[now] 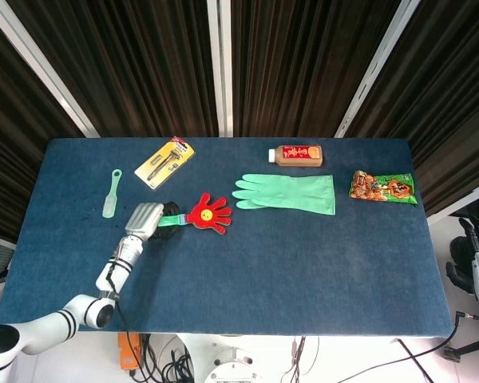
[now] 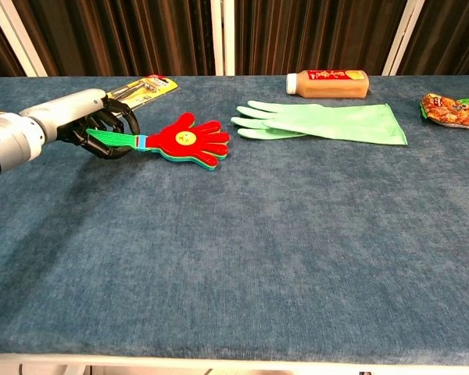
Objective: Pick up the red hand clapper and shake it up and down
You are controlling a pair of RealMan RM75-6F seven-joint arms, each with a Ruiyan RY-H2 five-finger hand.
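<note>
The red hand clapper (image 1: pixel 209 214) (image 2: pixel 189 141) has a red hand-shaped head with a yellow face and a green handle. My left hand (image 1: pixel 144 221) (image 2: pixel 102 123) grips the green handle at the table's left, fingers curled round it. The clapper's head points right and lies low, close to the blue tabletop (image 2: pixel 281 234); whether it touches the cloth is unclear. My right hand (image 1: pixel 477 254) hangs off the table's right edge, far from the clapper, holding nothing; how its fingers stand is too small to tell.
A green rubber glove (image 1: pixel 291 193) lies right of the clapper. An orange bottle (image 1: pixel 297 155) lies behind it, a snack bag (image 1: pixel 384 187) at far right. A packaged tool (image 1: pixel 165 162) and a pale green brush (image 1: pixel 111 194) lie at the back left.
</note>
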